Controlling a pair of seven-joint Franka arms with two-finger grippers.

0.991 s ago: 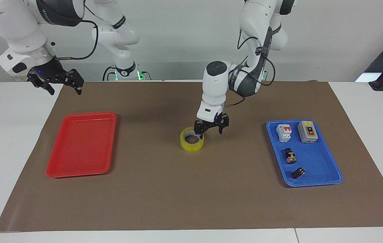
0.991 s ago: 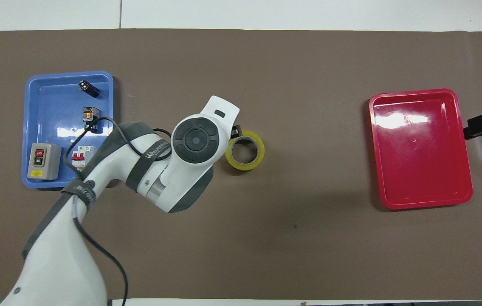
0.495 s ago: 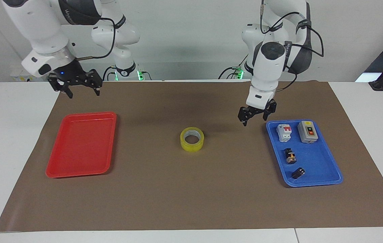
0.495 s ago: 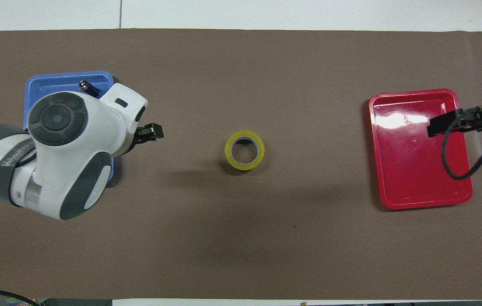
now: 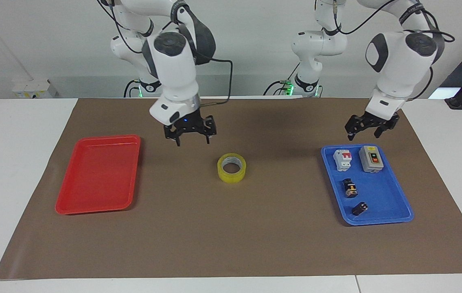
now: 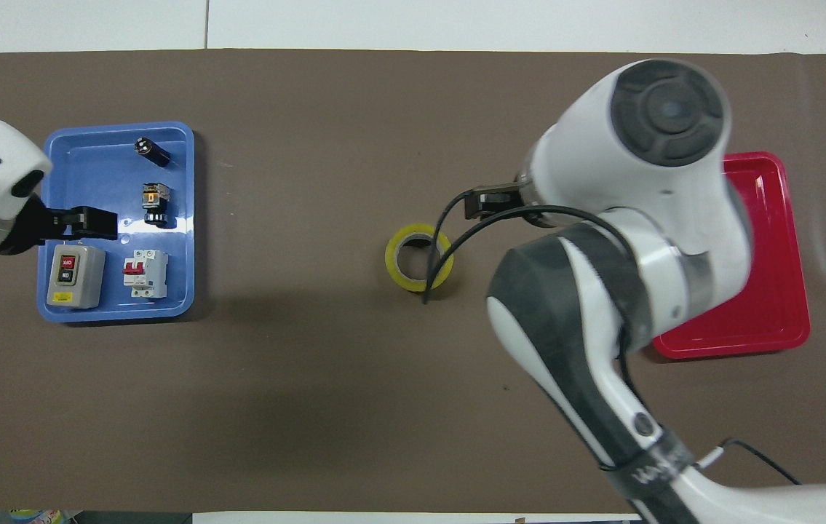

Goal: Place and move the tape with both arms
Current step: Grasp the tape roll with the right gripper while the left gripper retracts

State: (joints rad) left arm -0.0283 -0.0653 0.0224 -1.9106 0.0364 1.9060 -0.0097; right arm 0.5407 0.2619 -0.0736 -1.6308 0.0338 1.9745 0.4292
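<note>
The tape [image 5: 231, 176], a yellow ring with a pale core, lies flat in the middle of the brown mat; it also shows in the overhead view [image 6: 391, 260]. Nothing touches it. My right gripper [image 5: 190, 136] is open and empty in the air over the mat, between the tape and the red tray [image 5: 100, 175]; in the overhead view it [image 6: 489, 202] shows just beside the tape. My left gripper [image 5: 371, 129] is open and empty, raised over the middle of the blue tray; it also shows in the overhead view [image 6: 85, 222].
The blue tray [image 6: 92, 167] at the left arm's end holds a grey switch box [image 5: 371, 158], a white-and-red breaker [image 5: 342, 159] and two small black-and-orange parts [image 5: 349, 188]. The red tray [image 6: 769, 291] at the right arm's end holds nothing. The right arm's cable hangs over the tape in the overhead view.
The left gripper rose from beside the tape and drew back to the blue tray. The right arm swung in from outside the red tray to beside the tape. The tape stayed put.
</note>
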